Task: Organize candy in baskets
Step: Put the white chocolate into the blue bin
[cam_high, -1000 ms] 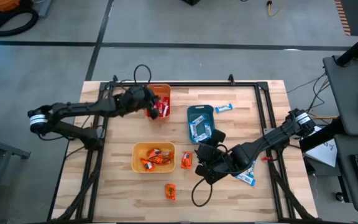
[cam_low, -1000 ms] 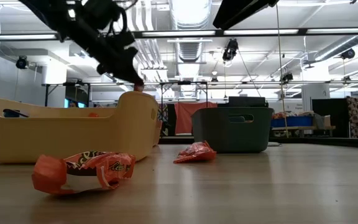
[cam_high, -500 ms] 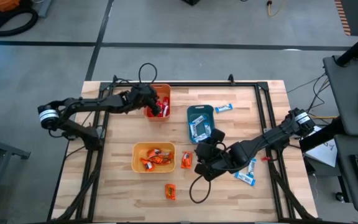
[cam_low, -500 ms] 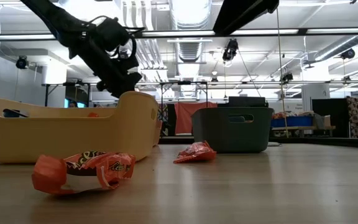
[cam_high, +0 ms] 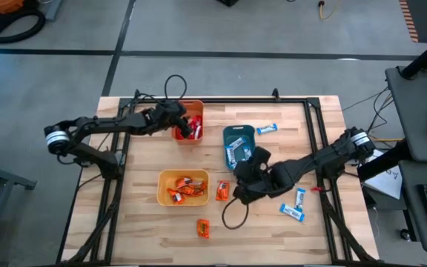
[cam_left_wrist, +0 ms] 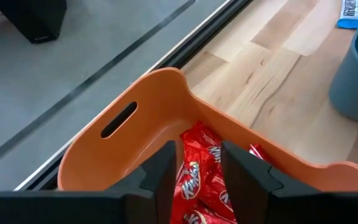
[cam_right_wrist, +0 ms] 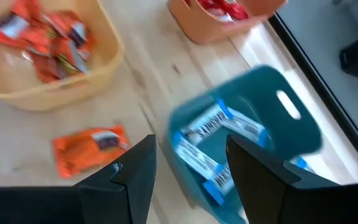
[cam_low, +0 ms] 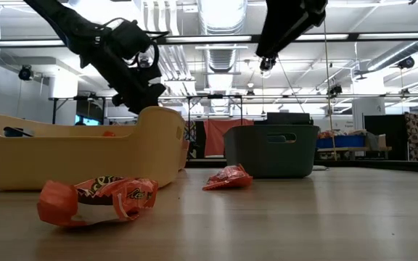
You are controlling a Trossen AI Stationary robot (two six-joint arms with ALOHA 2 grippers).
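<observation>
The left gripper point(cam_left_wrist: 197, 165) hangs over the small orange plastic basket point(cam_high: 189, 122) at the far left of the wooden table point(cam_high: 288, 230), its two dark fingers parted and empty just above the shiny red wrapped candy bars point(cam_left_wrist: 199, 177) piled inside. The right gripper point(cam_right_wrist: 190, 165) hovers between the dark teal-blue plastic basket point(cam_high: 238, 145) and a loose orange-wrapped candy point(cam_high: 222, 191), its fingers spread with nothing between them. Light blue and white bars point(cam_right_wrist: 219, 146) lie in the teal-blue basket. The wider yellow plastic basket point(cam_high: 183, 188) holds orange-wrapped candies point(cam_right_wrist: 42, 37). Another orange candy point(cam_high: 203, 228) lies near the front edge, one blue bar point(cam_high: 266, 129) lies beside the teal-blue basket, and two more blue bars point(cam_high: 295, 205) lie further right.
</observation>
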